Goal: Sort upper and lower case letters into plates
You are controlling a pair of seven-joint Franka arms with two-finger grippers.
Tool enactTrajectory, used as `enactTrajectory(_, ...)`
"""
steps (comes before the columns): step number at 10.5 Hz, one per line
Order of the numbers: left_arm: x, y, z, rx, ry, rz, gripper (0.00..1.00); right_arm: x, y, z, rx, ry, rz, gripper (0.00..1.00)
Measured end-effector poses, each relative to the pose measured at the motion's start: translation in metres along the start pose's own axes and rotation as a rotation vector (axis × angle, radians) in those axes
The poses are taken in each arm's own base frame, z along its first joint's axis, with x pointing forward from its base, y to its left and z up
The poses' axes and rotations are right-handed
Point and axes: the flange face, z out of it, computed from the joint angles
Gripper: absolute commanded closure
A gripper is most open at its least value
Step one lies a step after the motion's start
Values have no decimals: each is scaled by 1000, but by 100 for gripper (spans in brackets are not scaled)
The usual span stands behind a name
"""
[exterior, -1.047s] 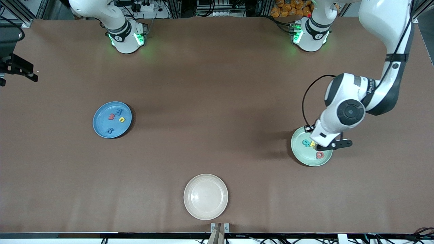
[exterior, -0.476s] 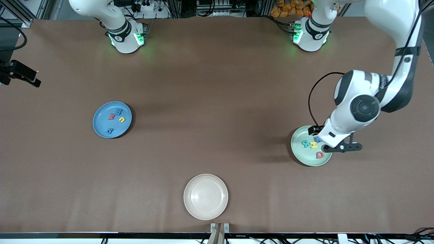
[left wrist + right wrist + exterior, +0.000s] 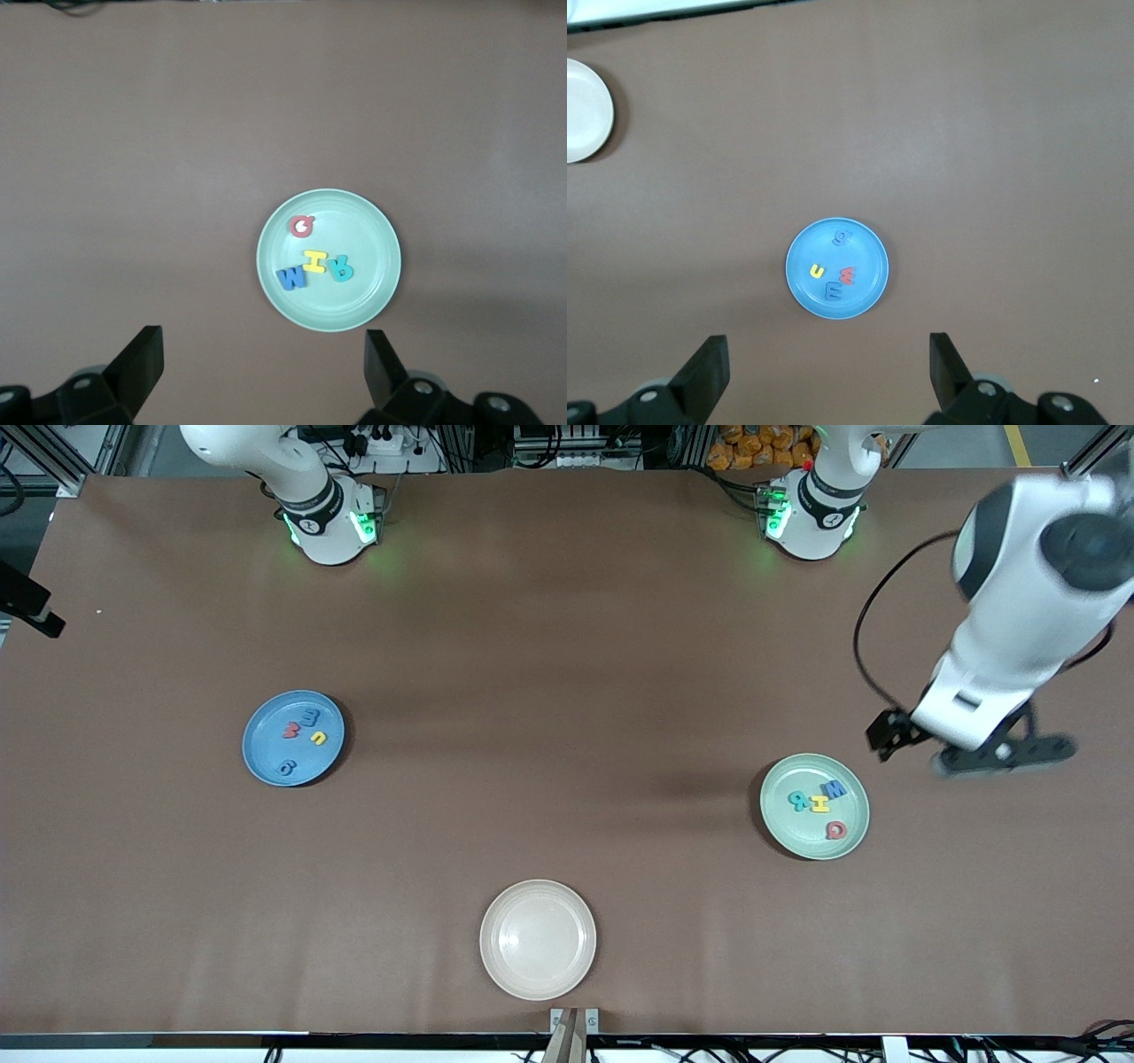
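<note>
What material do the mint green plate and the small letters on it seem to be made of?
The mint green plate looks like matte plastic, perhaps melamine: even pale colour, smooth rim, soft sheen. The letters on it look like foam or soft plastic: chunky shapes, flat saturated colours, no gloss. Neither can be told for certain.

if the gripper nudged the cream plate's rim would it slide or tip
The cream plate would probably slide rather than tip: it looks shallow and sits flat on the smooth brown table cover. It holds nothing, so it is likely light. Its glossy surface hints that the fingers might slip on it.
</note>
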Motion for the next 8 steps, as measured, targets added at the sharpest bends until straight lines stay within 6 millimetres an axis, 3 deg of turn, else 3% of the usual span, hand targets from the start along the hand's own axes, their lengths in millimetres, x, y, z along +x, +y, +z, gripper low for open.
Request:
enactTrajectory(3, -24, -16, -57, 2, 11, 31, 0, 1, -1, 0, -1, 5, -1, 0)
enactTrajectory(6, -50, -53, -95, -95, -112, 21, 0, 1, -6, 0, -2, 5, -10, 0)
enactTrajectory(8, -60, -64, -112, -97, -162, 37, 0, 1, -12, 1, -3, 4, -19, 0)
